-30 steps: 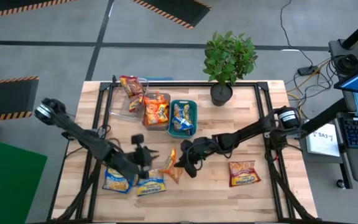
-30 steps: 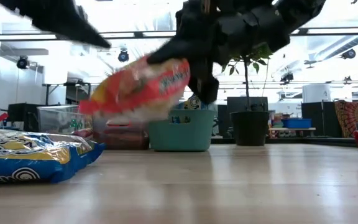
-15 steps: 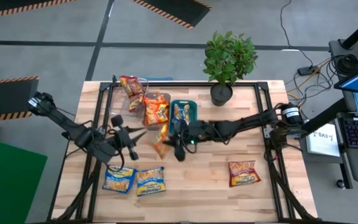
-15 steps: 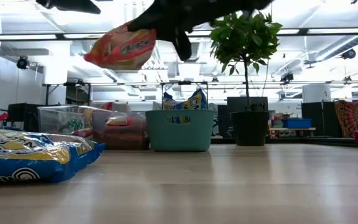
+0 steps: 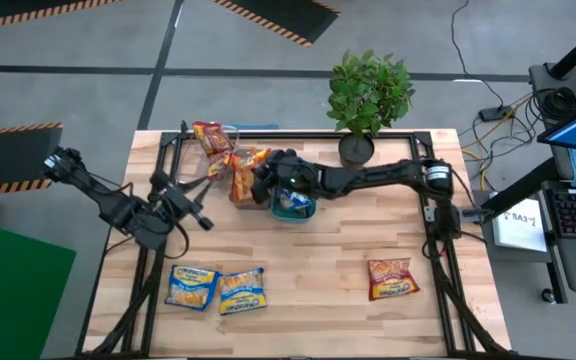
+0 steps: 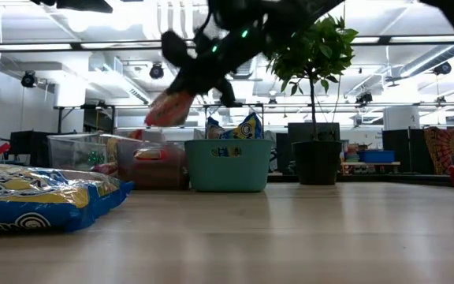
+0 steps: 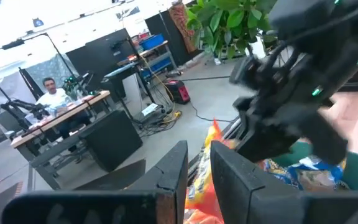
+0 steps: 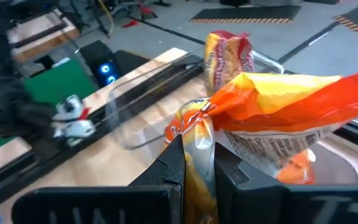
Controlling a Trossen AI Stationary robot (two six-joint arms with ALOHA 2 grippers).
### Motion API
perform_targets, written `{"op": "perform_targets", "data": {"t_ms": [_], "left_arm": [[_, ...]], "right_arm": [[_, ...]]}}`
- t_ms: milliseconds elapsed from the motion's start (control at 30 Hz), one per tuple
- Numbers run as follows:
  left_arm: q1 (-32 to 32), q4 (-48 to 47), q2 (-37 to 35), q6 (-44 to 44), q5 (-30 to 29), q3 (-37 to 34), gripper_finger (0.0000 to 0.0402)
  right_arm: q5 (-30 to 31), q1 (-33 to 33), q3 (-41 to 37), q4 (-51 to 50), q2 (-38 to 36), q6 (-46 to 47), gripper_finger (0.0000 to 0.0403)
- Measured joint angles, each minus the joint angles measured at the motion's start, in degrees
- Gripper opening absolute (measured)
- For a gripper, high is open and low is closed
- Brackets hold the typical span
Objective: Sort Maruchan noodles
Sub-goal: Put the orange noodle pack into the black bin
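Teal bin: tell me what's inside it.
The teal bin holds blue-and-yellow noodle packets poking above its rim. The right pincer and its arm cover part of it from above, hiding how many.

1. The right hand (image 5: 264, 178), clamped on a flat orange plastic noodle packet (image 8: 272, 118), has swung away from the middle of the wooden table (image 5: 328, 290) and up the table to the row of bins.
2. That packet was low over the table near the two blue-and-yellow packets a second ago; now it hangs over the grey bin (image 5: 251, 203) of orange packets, beside the teal bin (image 6: 228, 164).
3. The left hand (image 5: 211, 173) has pulled back from those blue-and-yellow packets toward the clear bin (image 5: 196, 183).
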Motion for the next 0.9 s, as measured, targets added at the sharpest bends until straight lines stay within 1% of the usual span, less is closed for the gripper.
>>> {"op": "perform_targets", "data": {"t_ms": [167,400,567,700,900], "left_arm": [[0.0,-1.12,-0.94,0.91,-0.21,-0.11,0.0052],[-0.02,-2.48,-0.76,0.89,0.23,-0.13,0.0052],[-0.04,-2.47,-0.49,0.89,0.24,-0.13,0.0052],[-0.04,-2.45,-0.5,1.05,0.27,-0.13,0.0052],[-0.04,-2.43,-0.49,1.07,0.29,-0.13,0.0052]], "right_arm": [[0.23,-2.05,4.22,1.92,5.84,1.97,0.0027],[1.33,-2.39,9.12,0.56,12.37,3.53,0.0027],[2.11,-2.38,12.01,-6.62,13.61,4.34,0.0029],[5.85,-2.33,13.07,-12.87,13.24,4.05,0.0051],[5.87,-2.35,13.68,-18.15,11.44,3.6,0.0109]]}}
